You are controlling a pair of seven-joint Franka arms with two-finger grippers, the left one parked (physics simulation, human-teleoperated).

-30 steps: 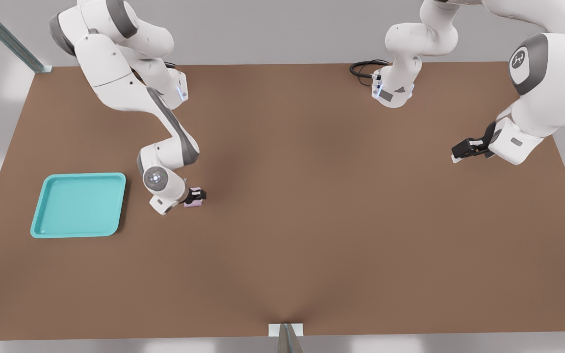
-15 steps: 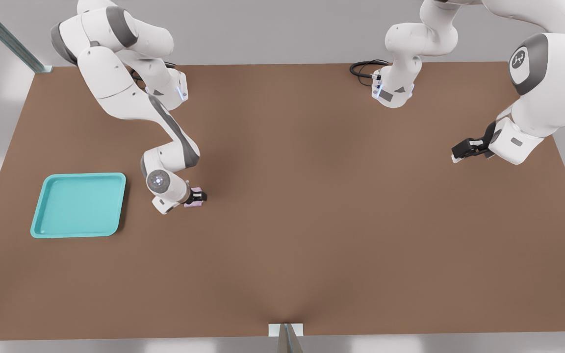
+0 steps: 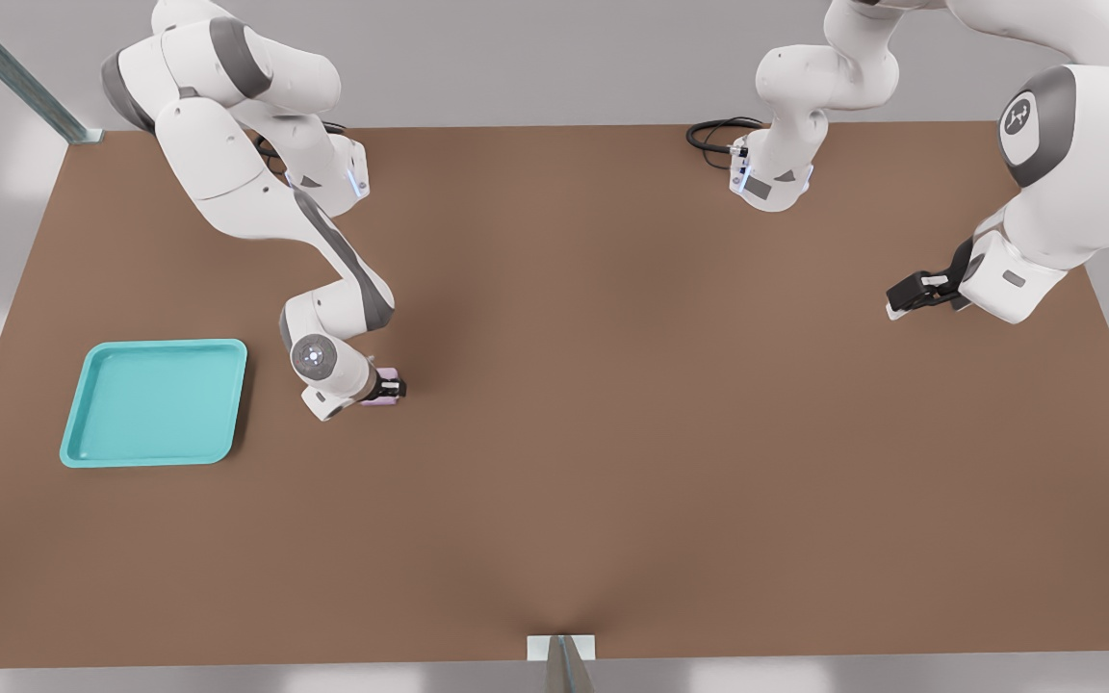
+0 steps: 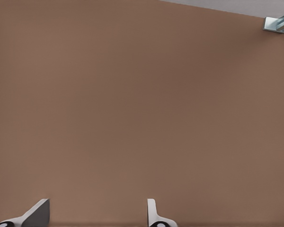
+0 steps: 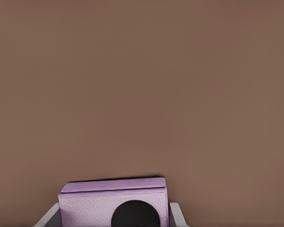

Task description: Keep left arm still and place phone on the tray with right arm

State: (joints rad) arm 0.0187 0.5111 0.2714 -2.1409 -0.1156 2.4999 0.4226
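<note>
I see my tool [image 3: 385, 389] low over the brown surface [image 3: 670, 404], its two fingers [image 5: 176, 213] closed on the sides of the pink phone [image 5: 114, 202]. The phone sits between them, to the right of the turquoise tray [image 3: 154, 401] in the front view, near it but apart.

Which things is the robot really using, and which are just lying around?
Using:
- phone, between the jaws of the right gripper

Just lying around:
- tray, on the front view's left
- black cable at the table's far edge
</note>
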